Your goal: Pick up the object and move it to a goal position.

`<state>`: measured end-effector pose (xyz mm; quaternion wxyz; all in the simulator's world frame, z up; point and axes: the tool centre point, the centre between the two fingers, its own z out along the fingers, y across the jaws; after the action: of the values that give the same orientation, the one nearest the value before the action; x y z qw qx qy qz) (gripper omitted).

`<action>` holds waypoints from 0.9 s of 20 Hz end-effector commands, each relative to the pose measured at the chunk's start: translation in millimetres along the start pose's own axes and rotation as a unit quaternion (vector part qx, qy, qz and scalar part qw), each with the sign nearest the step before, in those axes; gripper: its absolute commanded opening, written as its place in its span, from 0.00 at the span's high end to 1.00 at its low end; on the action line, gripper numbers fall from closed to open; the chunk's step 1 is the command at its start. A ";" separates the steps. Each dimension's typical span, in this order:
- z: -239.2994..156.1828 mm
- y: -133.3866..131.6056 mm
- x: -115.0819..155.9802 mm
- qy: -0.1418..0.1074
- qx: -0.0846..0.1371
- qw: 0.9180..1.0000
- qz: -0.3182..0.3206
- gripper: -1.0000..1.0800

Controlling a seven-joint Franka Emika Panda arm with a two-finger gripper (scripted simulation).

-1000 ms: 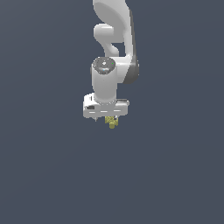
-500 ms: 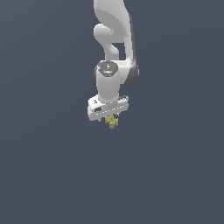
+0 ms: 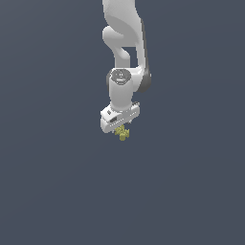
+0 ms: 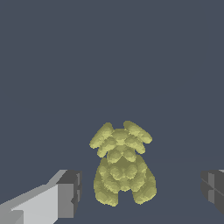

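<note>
The object [image 4: 122, 168] is a small olive-yellow lumpy thing with bumpy ridges. In the wrist view it lies on the dark grey floor between my two fingers. My gripper [image 4: 141, 192] is open, with one fingertip [image 4: 70, 192] and the other [image 4: 213, 189] each a clear gap away from the object. In the exterior view the white gripper head [image 3: 119, 118] hangs straight down just above the object [image 3: 122, 134], which pokes out below it. The fingers themselves are hard to make out there.
A plain dark grey floor [image 3: 57, 191] fills both views. The white arm [image 3: 125, 33] rises from the gripper head to the top of the exterior view. No other objects and no goal marker show.
The gripper head has turned about its vertical axis and now sits at a slant in the exterior view. The object has stayed in the same place below it.
</note>
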<state>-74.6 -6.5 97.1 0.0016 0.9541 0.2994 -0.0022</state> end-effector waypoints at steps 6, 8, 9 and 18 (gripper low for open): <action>6.4 -8.3 -4.9 0.002 0.001 0.999 -0.040 0.04; 6.9 -8.9 -5.3 0.003 0.001 0.999 -0.043 0.04; 7.0 -9.0 -5.4 0.003 0.001 0.999 -0.044 0.04; 25.5 -9.3 -5.6 0.003 0.001 0.999 -0.042 0.04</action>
<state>-84.0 -2.4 77.5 0.0002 0.9407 0.3392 0.0002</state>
